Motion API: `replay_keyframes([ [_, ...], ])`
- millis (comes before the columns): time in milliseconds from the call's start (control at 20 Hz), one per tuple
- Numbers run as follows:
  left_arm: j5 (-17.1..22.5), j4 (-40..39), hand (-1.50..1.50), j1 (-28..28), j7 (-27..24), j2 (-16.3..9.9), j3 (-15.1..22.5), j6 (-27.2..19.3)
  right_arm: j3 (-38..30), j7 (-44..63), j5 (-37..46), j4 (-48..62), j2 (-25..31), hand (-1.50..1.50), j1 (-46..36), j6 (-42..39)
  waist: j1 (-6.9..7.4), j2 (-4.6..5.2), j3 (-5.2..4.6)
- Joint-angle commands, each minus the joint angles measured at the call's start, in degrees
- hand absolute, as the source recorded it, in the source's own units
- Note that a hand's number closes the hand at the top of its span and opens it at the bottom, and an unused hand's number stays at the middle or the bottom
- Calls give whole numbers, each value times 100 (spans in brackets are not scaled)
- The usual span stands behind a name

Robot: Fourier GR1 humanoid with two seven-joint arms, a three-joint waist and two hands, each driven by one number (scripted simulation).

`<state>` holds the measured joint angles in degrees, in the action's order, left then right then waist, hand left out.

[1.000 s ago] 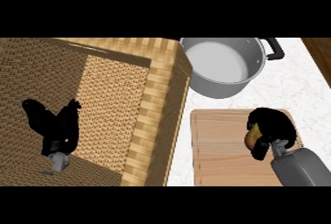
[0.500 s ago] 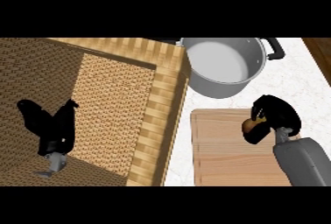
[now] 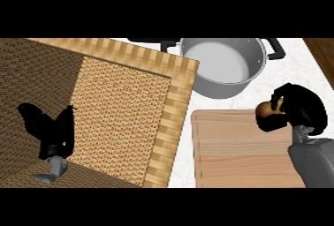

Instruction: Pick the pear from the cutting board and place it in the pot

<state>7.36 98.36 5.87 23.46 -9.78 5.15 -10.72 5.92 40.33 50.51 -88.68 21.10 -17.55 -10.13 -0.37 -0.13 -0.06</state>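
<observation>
My right hand (image 3: pixel 299 110) is curled round the brownish pear (image 3: pixel 265 109), most of which is hidden by the fingers. It hovers over the far right part of the wooden cutting board (image 3: pixel 235 150), just short of the steel pot (image 3: pixel 225 66). The pot stands beyond the board with its inside showing grey and bare. My left hand (image 3: pixel 49 128) rests open, fingers up, at the left over the woven basket.
A large woven basket with a light rim fills the left and middle, its edge running beside the board and touching the pot's side. White marbled counter (image 3: pixel 287 70) shows around the pot. A dark wooden strip (image 3: pixel 325 53) lies at the top right.
My right hand has carried the pear up off the board and toward the pot. The view has stayed the same, but the basket has shifted. The left hand stays in its resting pose.
</observation>
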Motion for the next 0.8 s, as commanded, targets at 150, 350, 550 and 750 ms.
replay_keyframes([
  [150,21,-320,0,160,-608,-11,-164,271,-474,-21,-286,-1534,418,150,-155,-327,-37,-4,-1],
  [350,96,166,0,50,-245,-69,-45,167,-579,-49,-334,-2258,743,150,-565,-642,3,-21,-3],
  [550,145,107,0,107,-258,-180,-73,184,-656,-48,-525,-2311,560,150,-1388,-613,82,5,-2],
  [750,72,-237,0,243,-532,10,123,76,-678,366,-784,-2082,430,150,-2371,-1079,76,18,-6],
])
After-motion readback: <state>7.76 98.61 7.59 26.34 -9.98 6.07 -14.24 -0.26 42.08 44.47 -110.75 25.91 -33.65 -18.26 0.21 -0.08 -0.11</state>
